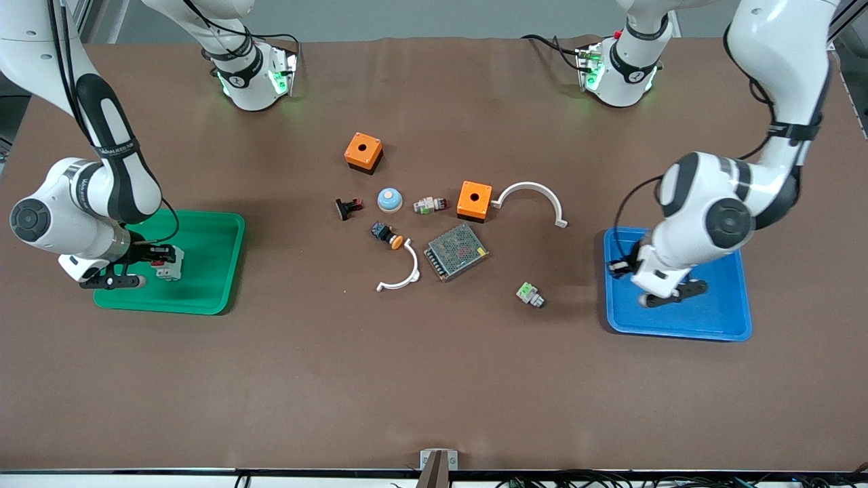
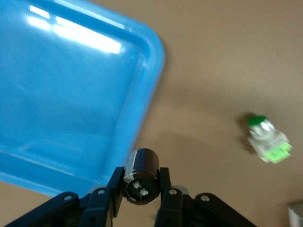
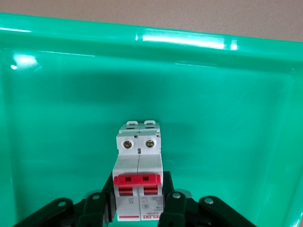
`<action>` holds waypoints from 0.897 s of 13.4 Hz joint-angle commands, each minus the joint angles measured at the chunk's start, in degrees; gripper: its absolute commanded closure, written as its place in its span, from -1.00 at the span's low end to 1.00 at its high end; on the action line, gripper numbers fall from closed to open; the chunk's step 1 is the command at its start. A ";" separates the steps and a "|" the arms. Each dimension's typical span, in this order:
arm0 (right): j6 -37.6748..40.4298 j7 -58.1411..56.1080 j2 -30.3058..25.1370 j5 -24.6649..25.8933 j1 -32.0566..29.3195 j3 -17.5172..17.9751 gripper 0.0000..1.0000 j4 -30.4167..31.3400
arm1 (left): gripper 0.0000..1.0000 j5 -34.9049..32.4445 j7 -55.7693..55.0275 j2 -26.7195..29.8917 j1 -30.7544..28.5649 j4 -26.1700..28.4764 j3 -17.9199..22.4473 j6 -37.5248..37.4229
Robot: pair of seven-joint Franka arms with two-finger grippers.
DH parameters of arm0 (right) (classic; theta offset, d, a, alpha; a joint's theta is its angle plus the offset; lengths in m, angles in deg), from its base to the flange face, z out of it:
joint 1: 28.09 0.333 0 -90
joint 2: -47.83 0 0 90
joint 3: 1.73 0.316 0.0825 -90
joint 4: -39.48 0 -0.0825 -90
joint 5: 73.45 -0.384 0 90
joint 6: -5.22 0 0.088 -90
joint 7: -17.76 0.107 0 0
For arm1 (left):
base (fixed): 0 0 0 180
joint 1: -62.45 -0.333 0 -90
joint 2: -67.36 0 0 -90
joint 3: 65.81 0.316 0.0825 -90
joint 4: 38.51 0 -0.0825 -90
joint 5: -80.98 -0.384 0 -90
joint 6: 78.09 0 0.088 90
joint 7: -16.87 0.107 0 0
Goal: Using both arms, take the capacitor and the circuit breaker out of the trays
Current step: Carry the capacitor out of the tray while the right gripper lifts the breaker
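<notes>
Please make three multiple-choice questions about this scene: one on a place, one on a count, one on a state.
1. The breaker is held over:
A. the green tray
B. the blue tray
C. the bare table

2. How many orange boxes are on the table?
A. one
B. two
C. three

3. The left gripper is:
A. open and empty
B. shut on the capacitor
C. shut on a white clip

Answers: 1 A, green walls surround the breaker in the right wrist view; 2 B, two show from the front; 3 B, the jaws pinch the black cylinder.
</notes>
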 commanded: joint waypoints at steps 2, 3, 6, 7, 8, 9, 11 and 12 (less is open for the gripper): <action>7.17 -0.74 -1.97 -1.35 0.66 0.82 0.74 -4.08 | 1.00 -0.89 -11.76 -1.88 6.23 1.43 -1.00 1.85; 10.77 -0.47 -3.20 -1.35 1.63 0.90 0.77 -5.58 | 1.00 -0.89 -14.83 -2.93 7.47 1.43 -1.00 2.99; 19.48 8.45 -5.58 -1.35 6.27 0.90 0.79 -9.88 | 1.00 -1.06 -22.23 -6.00 11.78 3.27 -0.82 9.22; 20.81 12.50 -5.67 -1.44 8.82 0.99 0.80 -10.86 | 1.00 -1.06 -23.46 -6.80 11.96 3.45 -0.91 10.02; 21.35 16.28 -5.76 -2.66 11.28 0.99 0.79 -11.30 | 1.00 -1.06 -24.69 -7.24 12.31 3.54 -0.91 10.12; 21.35 19.62 -5.76 -5.28 13.74 0.91 0.80 -11.57 | 0.99 -1.06 -25.58 -7.68 13.53 3.63 -0.91 10.12; 20.83 25.95 -5.32 -7.76 19.10 0.82 0.80 -11.66 | 0.91 -1.06 -27.08 -7.69 14.60 4.24 -0.82 10.12; 20.65 30.16 -5.23 -7.94 21.65 0.90 0.80 -12.01 | 0.33 -1.15 -26.91 -7.08 14.34 4.25 -0.82 9.68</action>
